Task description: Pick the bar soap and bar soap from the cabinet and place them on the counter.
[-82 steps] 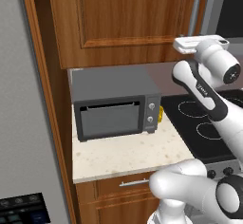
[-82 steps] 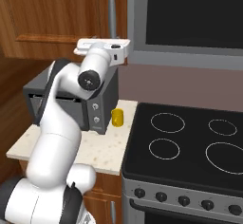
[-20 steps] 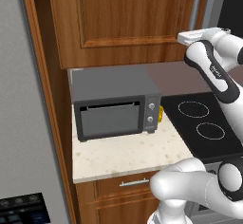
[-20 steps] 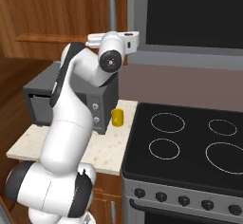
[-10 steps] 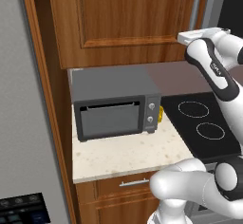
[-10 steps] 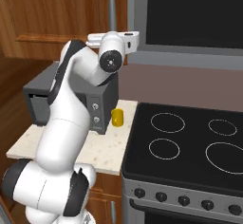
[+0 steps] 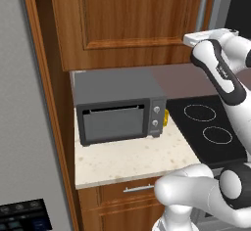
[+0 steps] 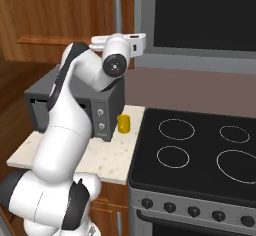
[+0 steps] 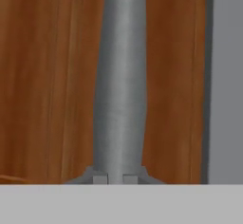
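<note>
With the pincer (image 9: 115, 178) closed narrow on the silver handle (image 9: 121, 76) at the right edge of the cabinet (image 7: 132, 19), we should pull straight outward, keeping grip, since the bar soaps presumably sit behind its shut door.

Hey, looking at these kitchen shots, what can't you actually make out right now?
- Bar soaps: hidden behind the closed door of the cabinet in the left base view.
- Gripper fingertips: in the hand view the handle sits so close that the tips are barely seen at its base.
- Yellow object: plainly a small mug in the right base view; the microwave half hides it in the left base view.
- Handle top: cut off by the hand view's upper edge.
</note>
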